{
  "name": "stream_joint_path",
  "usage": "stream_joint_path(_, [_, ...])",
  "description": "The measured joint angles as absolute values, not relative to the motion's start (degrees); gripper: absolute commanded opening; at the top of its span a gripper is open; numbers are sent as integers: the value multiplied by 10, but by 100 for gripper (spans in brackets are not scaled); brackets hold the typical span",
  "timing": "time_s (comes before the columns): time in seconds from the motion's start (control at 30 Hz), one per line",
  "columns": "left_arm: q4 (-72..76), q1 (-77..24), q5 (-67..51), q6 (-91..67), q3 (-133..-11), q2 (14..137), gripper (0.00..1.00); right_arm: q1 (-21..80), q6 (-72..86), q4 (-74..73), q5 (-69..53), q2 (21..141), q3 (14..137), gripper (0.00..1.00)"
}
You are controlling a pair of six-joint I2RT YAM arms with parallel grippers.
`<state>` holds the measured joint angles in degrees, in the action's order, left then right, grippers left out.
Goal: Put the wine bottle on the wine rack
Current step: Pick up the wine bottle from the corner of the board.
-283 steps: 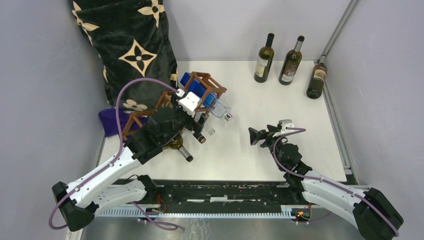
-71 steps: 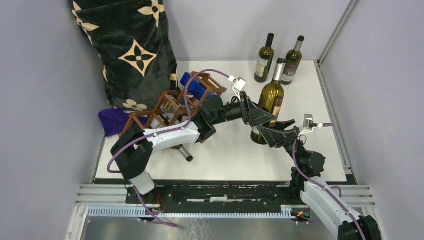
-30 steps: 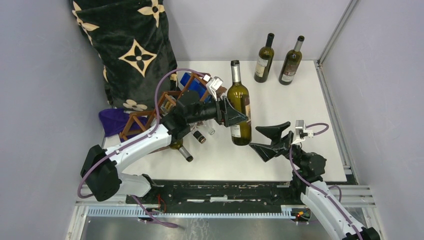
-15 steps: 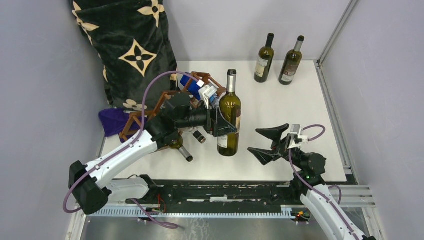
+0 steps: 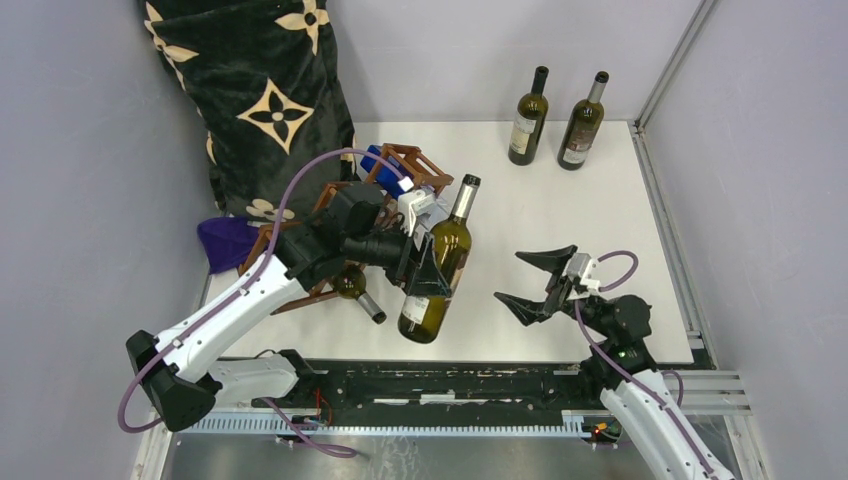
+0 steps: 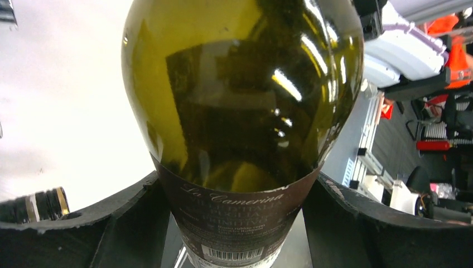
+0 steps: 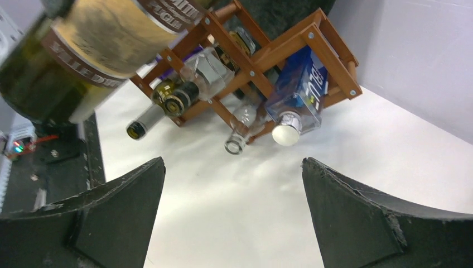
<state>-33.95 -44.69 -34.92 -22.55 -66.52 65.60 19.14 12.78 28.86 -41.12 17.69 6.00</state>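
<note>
My left gripper (image 5: 424, 268) is shut on the body of a green wine bottle (image 5: 447, 240) with a dark label. It holds the bottle above the table, tilted, neck up and to the far right, base toward the near edge. In the left wrist view the bottle (image 6: 240, 106) fills the space between both fingers (image 6: 111, 223). The reddish-brown wine rack (image 5: 418, 157) lies just left of and behind the bottle; it also shows in the right wrist view (image 7: 262, 56). My right gripper (image 5: 530, 280) is open and empty over the table, to the right of the bottle (image 7: 95, 39).
The rack holds a blue bottle (image 7: 304, 84), a clear bottle (image 7: 206, 67) and dark bottles (image 7: 167, 97). Two wine bottles (image 5: 527, 115) (image 5: 582, 120) stand upright at the back. A black flowered cushion (image 5: 260, 90) and a purple cloth (image 5: 225, 240) are at the left.
My left gripper has carried the bottle left and nearer, toward the rack, and tilted it from upright. My right gripper, earlier on the bottle too, has let go and stays open.
</note>
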Motion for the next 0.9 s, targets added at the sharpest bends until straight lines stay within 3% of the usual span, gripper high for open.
stream_joint_path(0.37, [-505,-444,-367,-144,-694,675,2,194,-83,103,-409,174,193,98])
stream_joint_path(0.9, [-595,-446,-398,-70,-738,780,2,242,-320,-124,-319,246,301,98])
